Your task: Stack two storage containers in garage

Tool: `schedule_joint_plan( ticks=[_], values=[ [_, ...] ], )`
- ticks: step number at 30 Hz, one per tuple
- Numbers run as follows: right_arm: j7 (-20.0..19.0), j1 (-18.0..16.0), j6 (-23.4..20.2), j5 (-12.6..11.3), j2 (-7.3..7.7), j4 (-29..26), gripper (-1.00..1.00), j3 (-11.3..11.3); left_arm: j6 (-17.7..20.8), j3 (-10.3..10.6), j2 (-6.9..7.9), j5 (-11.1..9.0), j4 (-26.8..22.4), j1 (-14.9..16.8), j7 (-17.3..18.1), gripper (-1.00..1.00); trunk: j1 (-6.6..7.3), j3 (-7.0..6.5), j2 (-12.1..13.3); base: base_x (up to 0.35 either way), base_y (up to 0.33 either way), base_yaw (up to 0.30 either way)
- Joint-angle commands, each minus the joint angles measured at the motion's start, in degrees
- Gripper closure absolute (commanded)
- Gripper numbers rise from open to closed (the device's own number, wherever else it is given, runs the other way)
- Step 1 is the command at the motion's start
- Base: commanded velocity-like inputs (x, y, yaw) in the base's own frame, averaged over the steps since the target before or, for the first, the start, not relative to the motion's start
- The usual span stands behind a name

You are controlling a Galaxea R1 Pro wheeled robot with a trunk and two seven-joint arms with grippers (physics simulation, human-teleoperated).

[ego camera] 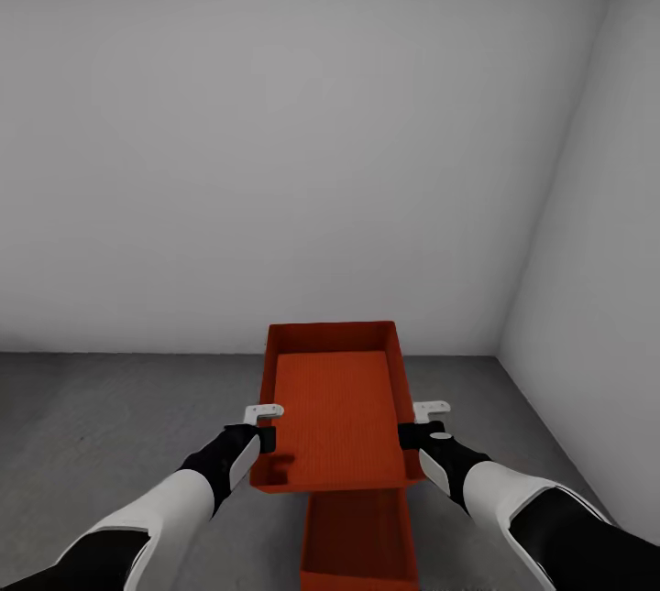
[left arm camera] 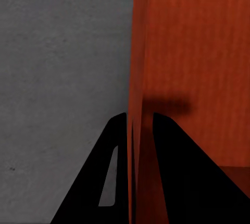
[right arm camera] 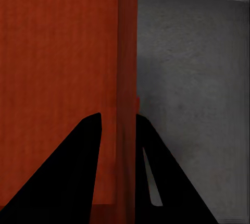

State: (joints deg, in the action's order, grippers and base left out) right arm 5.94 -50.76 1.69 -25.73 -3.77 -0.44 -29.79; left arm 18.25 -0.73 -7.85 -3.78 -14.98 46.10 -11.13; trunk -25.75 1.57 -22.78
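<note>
Two storage containers are counted, both orange-red, open-topped and straight-walled. The upper container (ego camera: pixel 335 408) is held in the air between two grippers, its long axis running away from the robot. The lower container (ego camera: pixel 357 541) is seen beneath its near end, lying on the floor (ego camera: pixel 110 426) and partly covered by the held one; whether the two touch cannot be told.

Two grippers are counted. The left gripper (ego camera: pixel 263 426) is clamped on the left long wall of the upper container; in the left wrist view that wall (left arm camera: pixel 136 78) is pinched between the two dark fingers (left arm camera: pixel 104 182). The right gripper (ego camera: pixel 417 426) is clamped on the right long wall, and in the right wrist view the wall (right arm camera: pixel 126 78) is likewise gripped between the fingers (right arm camera: pixel 166 182).

Open floor is left on both sides of the containers and beyond their far end, up to the back wall (ego camera: pixel 302 142). A side wall (ego camera: pixel 605 279) closes the room on the right, well apart from the right arm.

The floor is dark grey, rough and speckled; the walls are plain and pale grey, as in the garage.
</note>
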Motion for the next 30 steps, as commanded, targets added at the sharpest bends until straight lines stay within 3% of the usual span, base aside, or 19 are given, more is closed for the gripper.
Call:
schedule_joint_plan(
  ticks=[1, 18, 30],
  values=[
    [0.7, -0.1, 0.3, -1.2, -0.01, 0.5, 1.00, 0.4, -1.0, 0.2, 0.03, 1.7, -0.3, 0.0, -1.3, 1.00, -0.04, 0.13, -0.1, 0.000, 0.000, -0.250],
    [0.7, -0.1, 0.3, -1.2, -0.02, 0.5, 1.00, 0.4, -1.0, 0.2, 0.03, 1.7, -0.3, 0.0, -1.1, 1.00, -0.04, 0.13, -0.1, 0.007, 0.000, -0.239],
    [0.7, -0.1, 0.3, -1.2, -0.01, 0.5, 1.00, 0.4, -1.0, 0.2, 0.14, 1.7, -0.3, 0.0, -0.6, 1.00, -0.04, 0.13, -0.1, 0.268, 0.109, -0.019]
  ],
)
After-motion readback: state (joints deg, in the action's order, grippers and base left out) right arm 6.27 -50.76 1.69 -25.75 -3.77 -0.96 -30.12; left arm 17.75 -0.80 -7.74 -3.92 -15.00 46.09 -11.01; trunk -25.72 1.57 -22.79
